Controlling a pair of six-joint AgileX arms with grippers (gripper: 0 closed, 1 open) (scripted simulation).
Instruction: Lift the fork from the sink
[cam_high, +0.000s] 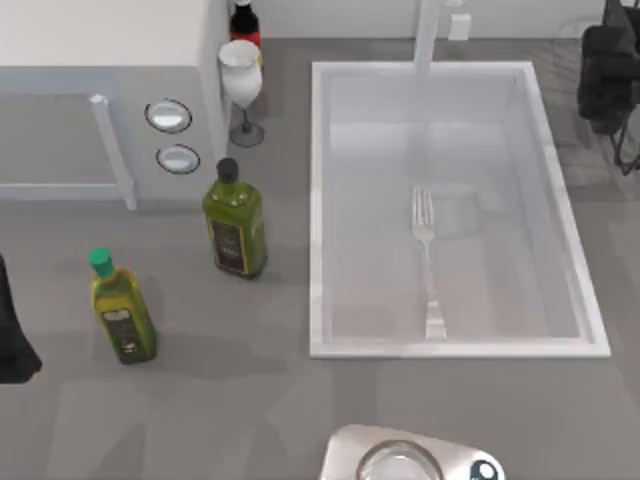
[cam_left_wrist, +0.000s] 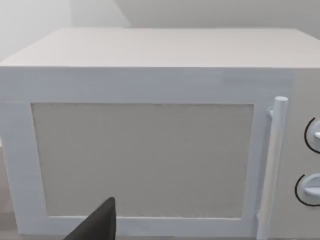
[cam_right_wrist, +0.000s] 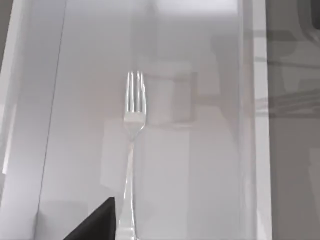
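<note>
The fork (cam_high: 427, 262) lies flat on the floor of the sink (cam_high: 325, 210), a little left of the middle, its tines toward the far wall near the tap and its handle running back to the near wall; the right wrist view looks down its length (cam_right_wrist: 132, 145). The left arm (cam_high: 12, 330) sits at the table's left edge, facing a white microwave (cam_left_wrist: 145, 135), and the right arm (cam_high: 610, 75) waits at the far right corner; whether either pincer is wide or narrow I cannot tell. Left of the sink stand two green oil bottles (cam_high: 235, 222) and a wine glass (cam_high: 241, 80).
</note>
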